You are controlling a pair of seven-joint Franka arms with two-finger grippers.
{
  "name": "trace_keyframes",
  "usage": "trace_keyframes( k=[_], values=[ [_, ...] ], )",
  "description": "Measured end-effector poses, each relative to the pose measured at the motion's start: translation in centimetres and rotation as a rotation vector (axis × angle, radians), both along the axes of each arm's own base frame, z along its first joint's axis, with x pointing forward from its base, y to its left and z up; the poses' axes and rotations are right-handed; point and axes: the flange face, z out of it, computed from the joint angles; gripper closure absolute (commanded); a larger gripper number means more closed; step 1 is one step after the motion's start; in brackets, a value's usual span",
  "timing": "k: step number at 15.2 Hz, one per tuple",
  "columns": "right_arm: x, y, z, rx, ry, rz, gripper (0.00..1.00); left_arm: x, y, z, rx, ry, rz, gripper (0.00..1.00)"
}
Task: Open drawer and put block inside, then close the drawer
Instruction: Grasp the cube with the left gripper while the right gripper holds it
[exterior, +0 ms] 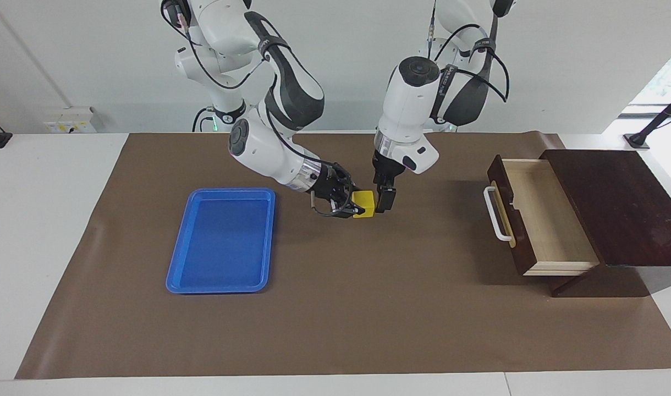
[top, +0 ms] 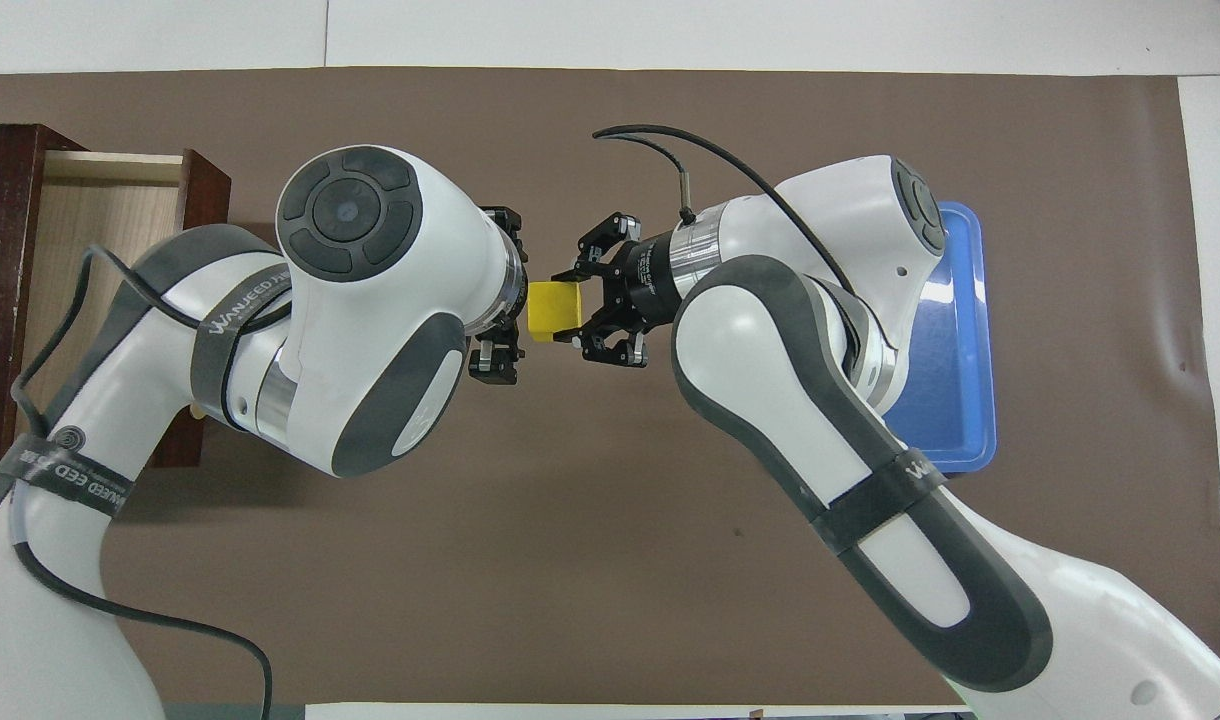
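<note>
The yellow block (exterior: pixel 364 204) is held over the middle of the brown mat, and it also shows in the overhead view (top: pixel 553 308). My right gripper (exterior: pixel 356 207) slants downward and is shut on the block, with a finger on each side (top: pixel 580 305). My left gripper (exterior: pixel 386 200) points down and is right beside the block on the side toward the drawer (top: pixel 505 300). The drawer (exterior: pixel 544 214) of the dark wooden box (exterior: pixel 616 203) is pulled out toward the middle of the table. Its pale inside is bare (top: pixel 110 230) and its white handle (exterior: pixel 496 214) faces the grippers.
A flat blue tray (exterior: pixel 220 287) lies on the mat toward the right arm's end of the table; the right arm covers part of it in the overhead view (top: pixel 970 440). The brown mat (exterior: pixel 368 308) covers most of the table.
</note>
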Motion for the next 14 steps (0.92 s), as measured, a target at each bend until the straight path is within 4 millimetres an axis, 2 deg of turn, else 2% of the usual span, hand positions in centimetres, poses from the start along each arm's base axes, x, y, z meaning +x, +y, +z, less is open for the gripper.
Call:
trace_keyframes(
  k=[4, 7, 8, 13, 14],
  values=[
    [0.1, -0.2, 0.1, 0.0, -0.003, -0.004, 1.0, 0.7, -0.4, -2.7, 0.001, 0.02, 0.068, 0.0],
    [0.2, -0.2, 0.4, 0.002, -0.007, -0.004, 1.0, 1.2, -1.1, -3.8, -0.016, 0.008, 0.103, 0.02],
    [0.2, -0.2, 0.4, 0.003, -0.008, -0.004, 1.0, 1.1, -1.3, -3.8, -0.02, 0.004, 0.104, 0.14],
    [0.6, -0.5, 0.7, 0.0, -0.023, -0.017, 1.0, 0.5, -2.4, -3.5, -0.031, -0.002, 0.097, 0.96],
    [0.6, -0.6, 0.7, -0.003, -0.024, -0.012, 1.0, 0.5, -2.4, -3.6, -0.031, -0.002, 0.091, 1.0]
  ],
)
